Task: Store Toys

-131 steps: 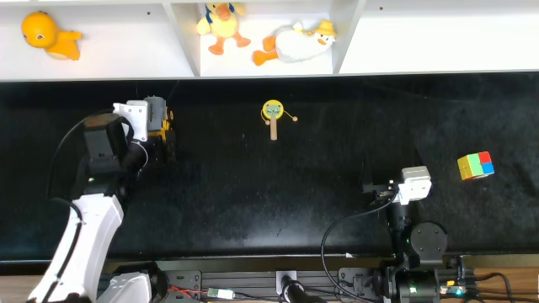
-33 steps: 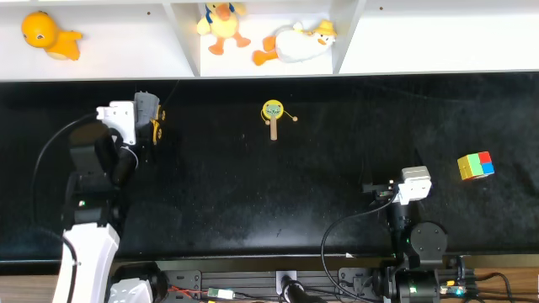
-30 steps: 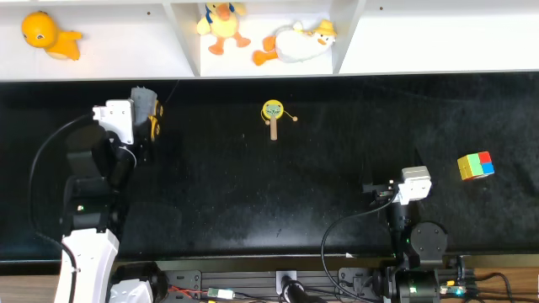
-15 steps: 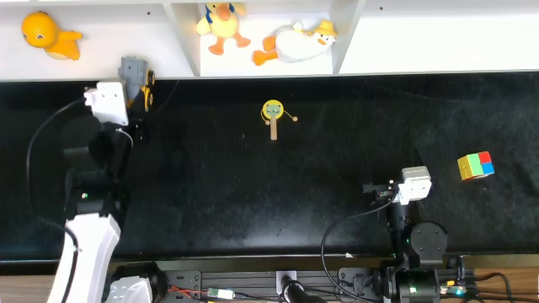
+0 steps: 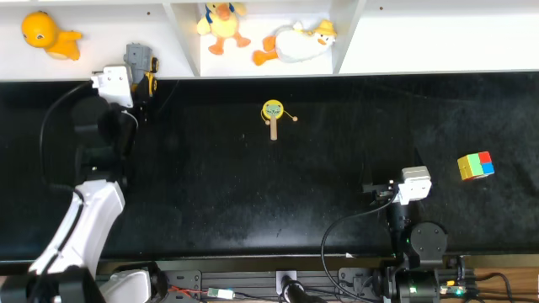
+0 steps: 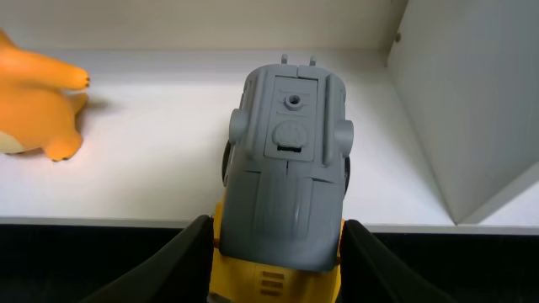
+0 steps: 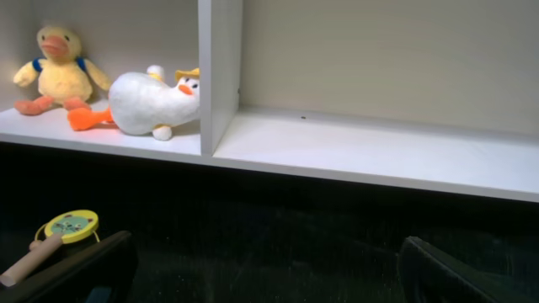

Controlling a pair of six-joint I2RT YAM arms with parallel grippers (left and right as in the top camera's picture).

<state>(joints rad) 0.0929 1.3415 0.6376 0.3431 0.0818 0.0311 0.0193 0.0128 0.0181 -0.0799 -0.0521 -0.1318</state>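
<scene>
A grey and yellow toy truck [image 6: 286, 168] is held in my left gripper [image 6: 278, 282], which is shut on its rear end. Its front hangs over the lip of the white shelf's left compartment [image 6: 168, 143], beside an orange duck [image 6: 38, 101]. In the top view the truck [image 5: 141, 64] sits at that compartment's front edge. A small rattle drum [image 5: 273, 114] lies on the black mat, and a colour cube [image 5: 476, 166] lies at the far right. My right gripper [image 7: 269, 290] stands open and empty near the table's front, facing the shelf.
The middle compartment holds a yellow duck plush [image 5: 222, 23] and a white duck plush [image 5: 295, 42]. The right compartment floor [image 7: 379, 147] is bare. A white divider [image 6: 455, 109] stands close to the truck. The black mat [image 5: 337, 151] covers the table.
My left arm carried the truck from the mat up and back to the left compartment's edge; its nose now pokes over the shelf floor. The right arm has not moved.
</scene>
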